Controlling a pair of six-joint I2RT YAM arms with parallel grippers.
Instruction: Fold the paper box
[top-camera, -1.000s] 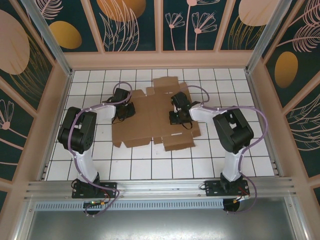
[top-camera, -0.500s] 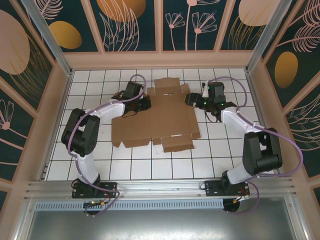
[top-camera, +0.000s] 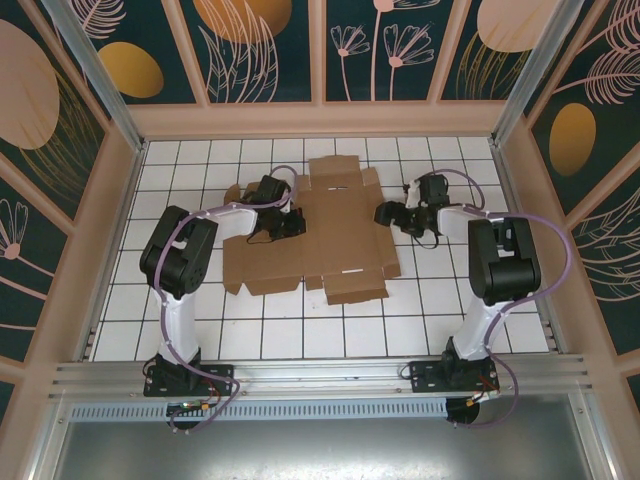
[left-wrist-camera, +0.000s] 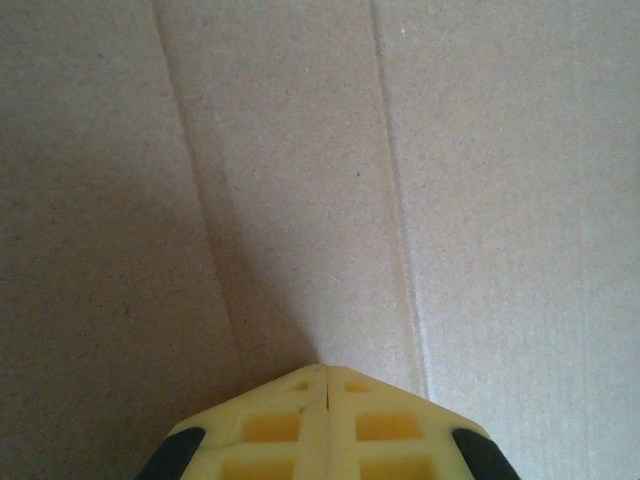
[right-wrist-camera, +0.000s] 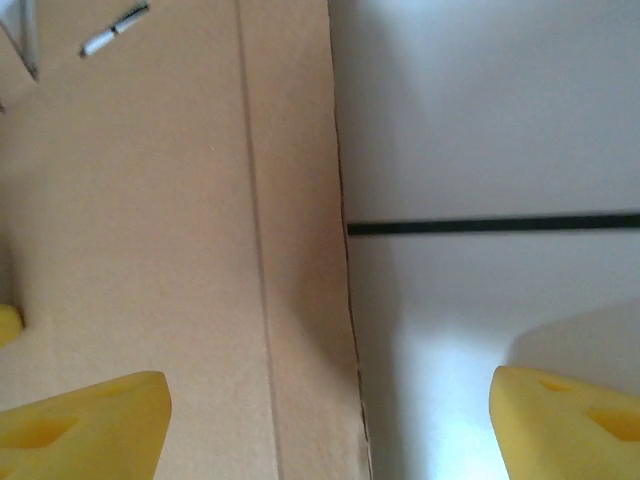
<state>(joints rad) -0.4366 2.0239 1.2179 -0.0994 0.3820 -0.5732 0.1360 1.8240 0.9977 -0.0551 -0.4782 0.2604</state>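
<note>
There, the paper box (top-camera: 320, 230) lay flat on the white surface (top-camera: 330, 330). The left gripper (left-wrist-camera: 327, 370) kept its jaws together over the box's left part. The right gripper (right-wrist-camera: 330, 385) had its jaws wide apart, one on each side of the box's right edge.

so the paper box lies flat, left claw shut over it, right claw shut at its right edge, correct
Not quite: the right claw is open, tips spread either side of the right edge of the paper box, as the right wrist view shows. The box lies flat and the left claw is shut over it.
</note>
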